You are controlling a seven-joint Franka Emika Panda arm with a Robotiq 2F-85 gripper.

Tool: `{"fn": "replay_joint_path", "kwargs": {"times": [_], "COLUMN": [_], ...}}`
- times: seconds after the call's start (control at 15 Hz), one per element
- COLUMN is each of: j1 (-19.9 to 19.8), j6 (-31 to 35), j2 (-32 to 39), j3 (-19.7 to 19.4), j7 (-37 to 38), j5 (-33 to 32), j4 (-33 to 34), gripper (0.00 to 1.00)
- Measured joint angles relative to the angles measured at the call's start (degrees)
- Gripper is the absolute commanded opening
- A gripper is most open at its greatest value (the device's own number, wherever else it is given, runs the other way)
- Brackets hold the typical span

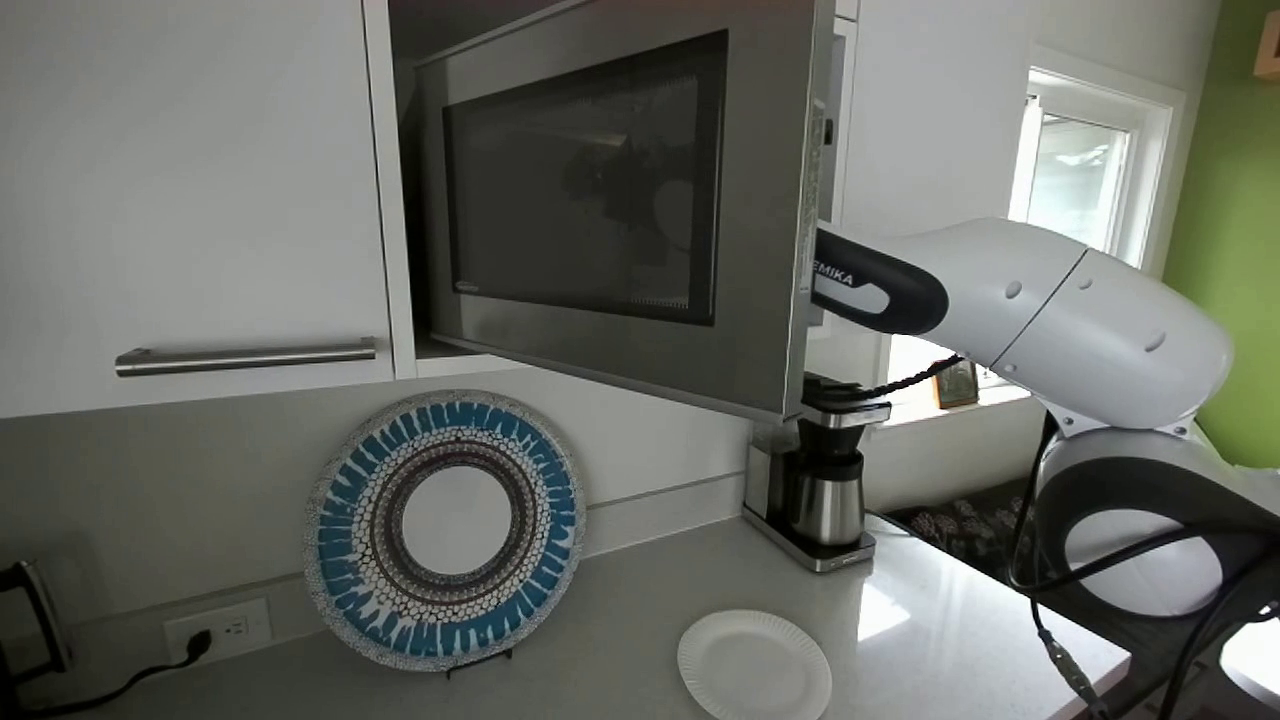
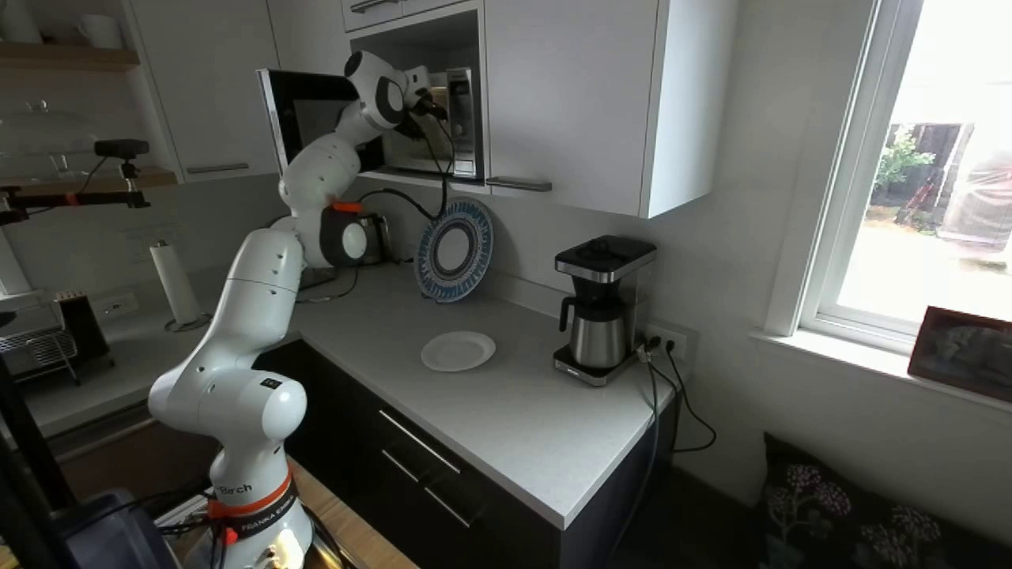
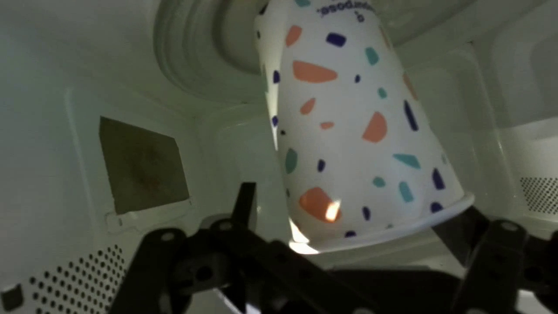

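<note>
Jaws spread wide, speckled cup lettered "purpose", arm marked "Birch", "FRANKA EMIKA"

Arm, one, white with black trim: base low, upper links leaning up to a bent elbow, forearm slanting higher, wrist topmost and crooked over. Lettering, white on black, reading EMIKA on the arm in an exterior view. Gripper, one, black, two-fingered, carried at the wrist; fingers spread wide, a broad gap between their tips.
</note>
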Motion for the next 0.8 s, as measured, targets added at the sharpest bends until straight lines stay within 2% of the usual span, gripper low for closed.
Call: {"fn": "replay_joint_path", "kwargs": {"times": [0.8], "j1": [2.31], "j6": [-1.76], "j2": [-0.57], "j3": [-2.48], "j7": [-4.24], "j5": [-0.98], "j4": [0.02], "gripper": [1.00]}}
